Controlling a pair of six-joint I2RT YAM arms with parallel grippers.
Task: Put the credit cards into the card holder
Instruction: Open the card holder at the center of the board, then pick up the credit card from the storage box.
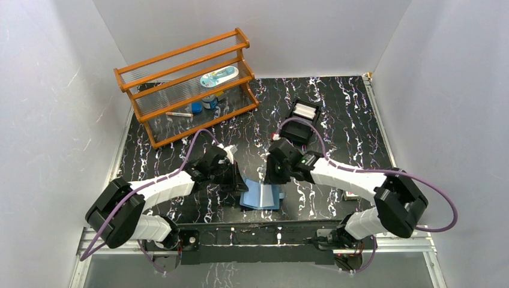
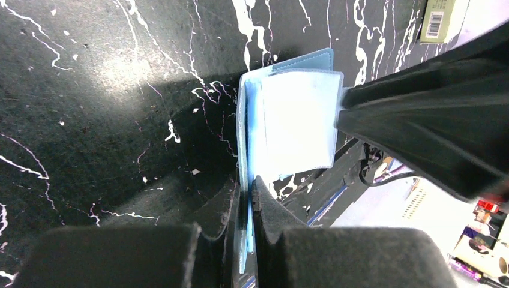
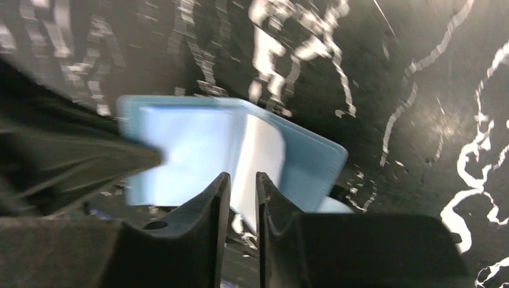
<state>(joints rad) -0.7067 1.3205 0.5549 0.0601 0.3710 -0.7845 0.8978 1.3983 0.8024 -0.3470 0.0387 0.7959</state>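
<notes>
The blue card holder (image 1: 262,195) lies open on the dark marbled table near the front edge, between my two grippers. My left gripper (image 1: 236,183) is shut on its left edge; in the left wrist view the blue edge (image 2: 243,150) runs between the closed fingers (image 2: 247,187). My right gripper (image 1: 278,180) stands at the holder's right half, its fingers (image 3: 243,180) nearly together on a pale inner flap (image 3: 261,147). That flap also shows in the left wrist view (image 2: 297,117). No orange-gold card shows. Pale pieces (image 1: 305,111) lie in a black tray.
The black tray (image 1: 302,122) sits behind the right gripper. A wooden shelf rack (image 1: 186,84) with small items stands at the back left. A pale item with a barcode (image 2: 441,21) lies beyond the holder. White walls enclose the table.
</notes>
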